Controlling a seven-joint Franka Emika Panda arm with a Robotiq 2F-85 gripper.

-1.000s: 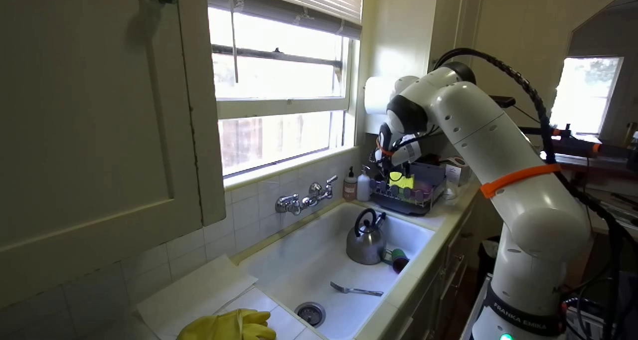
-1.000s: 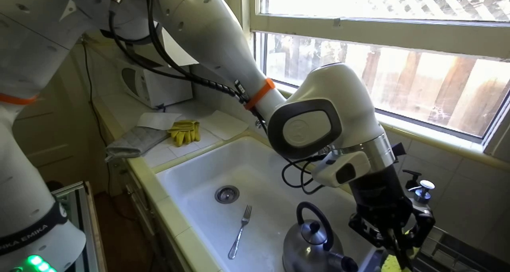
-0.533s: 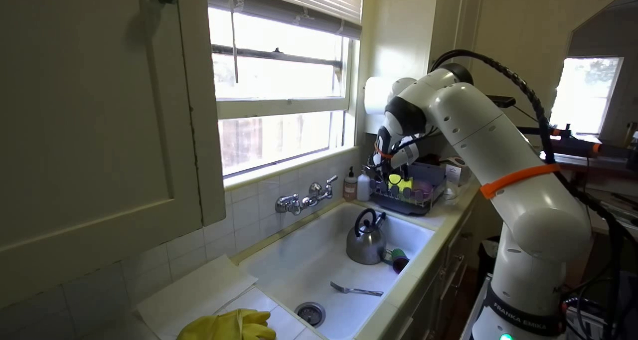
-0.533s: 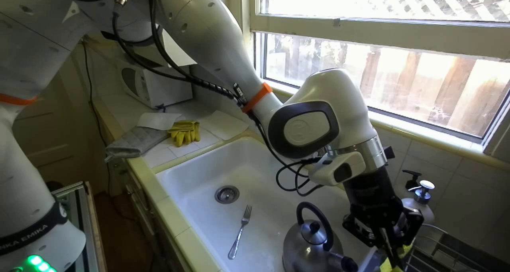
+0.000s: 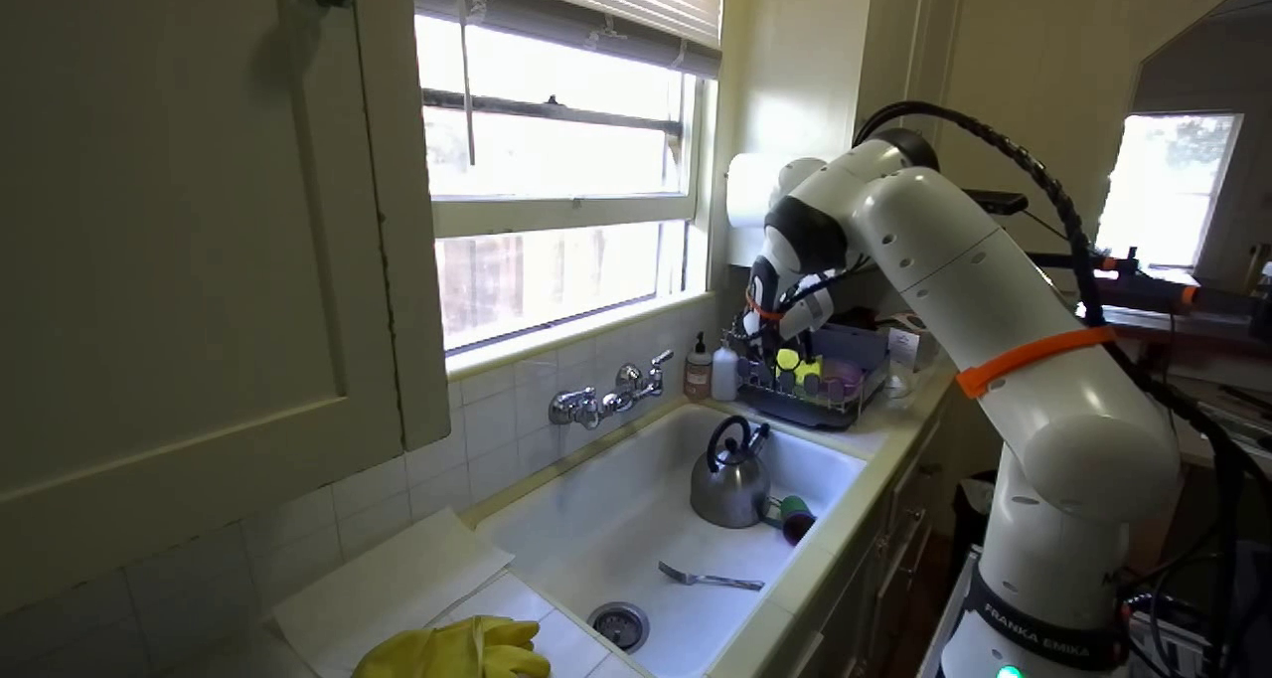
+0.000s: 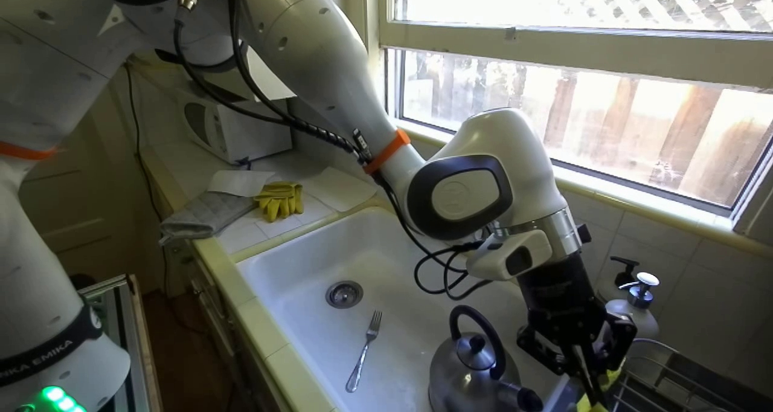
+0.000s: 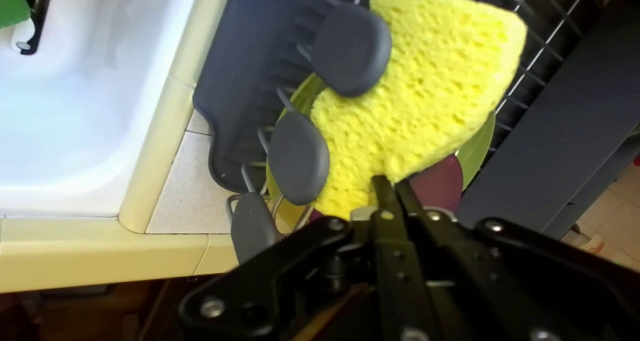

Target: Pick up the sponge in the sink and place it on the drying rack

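Observation:
Bright yellow and wedge-shaped, the sponge fills the upper middle of the wrist view. My gripper is shut on its lower edge: one finger lies over the face, the second tip is partly hidden at the edge. Part of the sponge sits down behind the rounded grey tabs of the drying rack, above green and purple dishware. Both exterior views show the sponge at the rack, partly covered by the fingers. The white sink lies in front of the rack.
A steel kettle, a green cup and a fork are in the sink. Two soap bottles stand beside the rack, near the chrome faucet. Yellow gloves lie on the far counter.
The gripper has come down slightly and shifted left in the second exterior view. The sponge has gone with it, lower into the rack. The jaws stay shut.

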